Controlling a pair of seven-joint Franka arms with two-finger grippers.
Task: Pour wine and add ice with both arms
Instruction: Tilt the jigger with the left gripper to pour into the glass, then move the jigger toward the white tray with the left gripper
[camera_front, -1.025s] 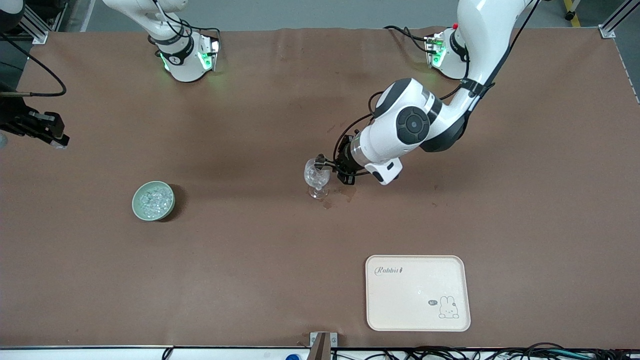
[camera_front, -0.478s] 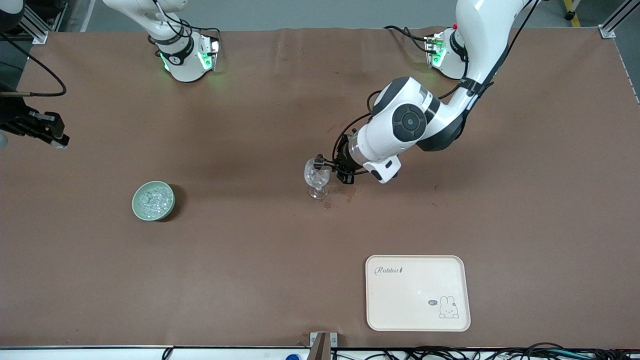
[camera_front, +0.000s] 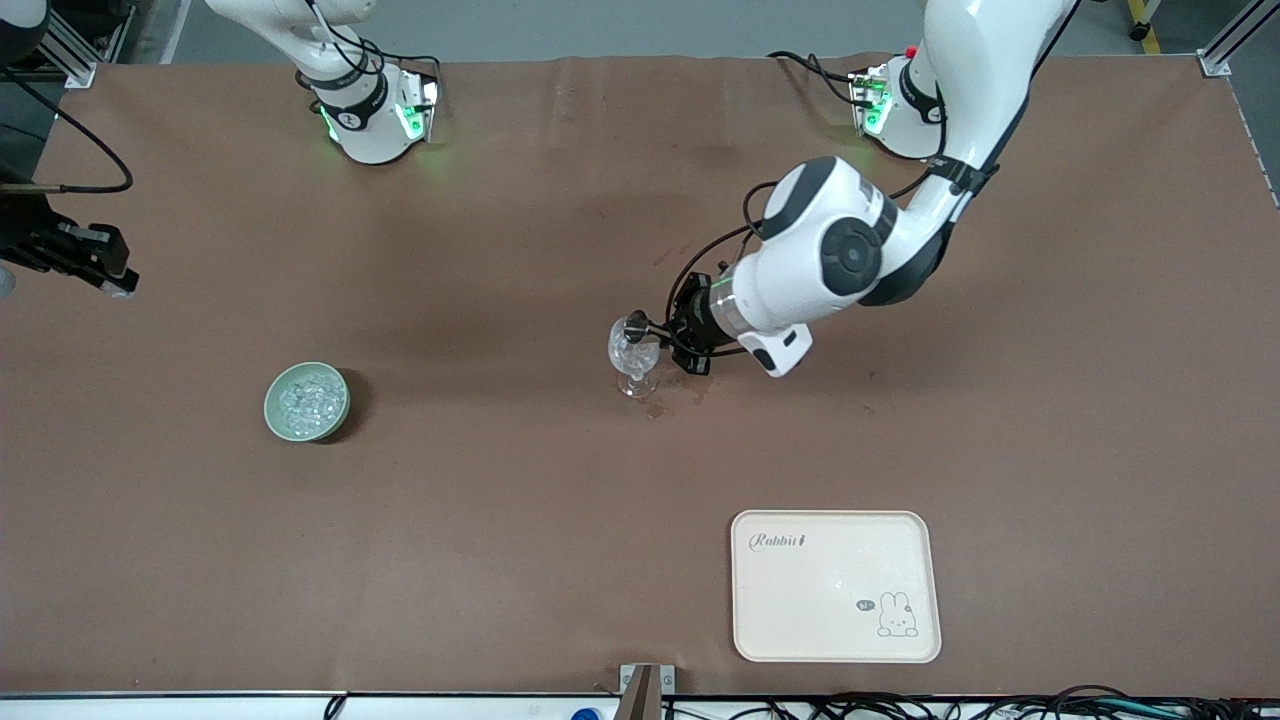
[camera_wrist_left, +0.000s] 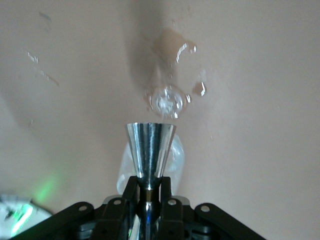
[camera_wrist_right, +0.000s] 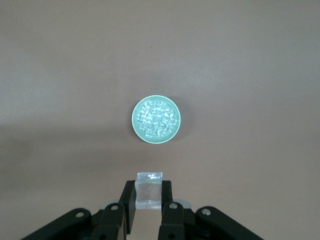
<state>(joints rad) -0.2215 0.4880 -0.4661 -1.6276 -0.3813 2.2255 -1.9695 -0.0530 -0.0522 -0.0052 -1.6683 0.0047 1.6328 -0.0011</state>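
Observation:
A clear stemmed glass (camera_front: 634, 356) stands mid-table and glitters inside; it also shows in the left wrist view (camera_wrist_left: 165, 100). My left gripper (camera_front: 668, 332) is beside its rim, shut on the stem of a small metal jigger (camera_front: 636, 323) that sits over the glass mouth. The left wrist view shows the fingers (camera_wrist_left: 131, 186) clamped on the jigger (camera_wrist_left: 150, 147). A pale green bowl (camera_front: 307, 401) holds the ice (camera_front: 305, 398). My right gripper (camera_front: 108, 278) hangs at the right arm's end of the table, shut on a clear ice cube (camera_wrist_right: 150, 189), looking down at the bowl (camera_wrist_right: 136, 131).
A cream tray (camera_front: 835, 585) with a rabbit print lies nearer the front camera, toward the left arm's end. Wet stains (camera_front: 657, 408) mark the brown table cover just in front of the glass. The arm bases (camera_front: 370, 115) stand along the table's back edge.
The left arm's forearm and wrist have swung slightly toward its own end of the table, while the jigger stays at the glass rim. The right gripper has not moved.

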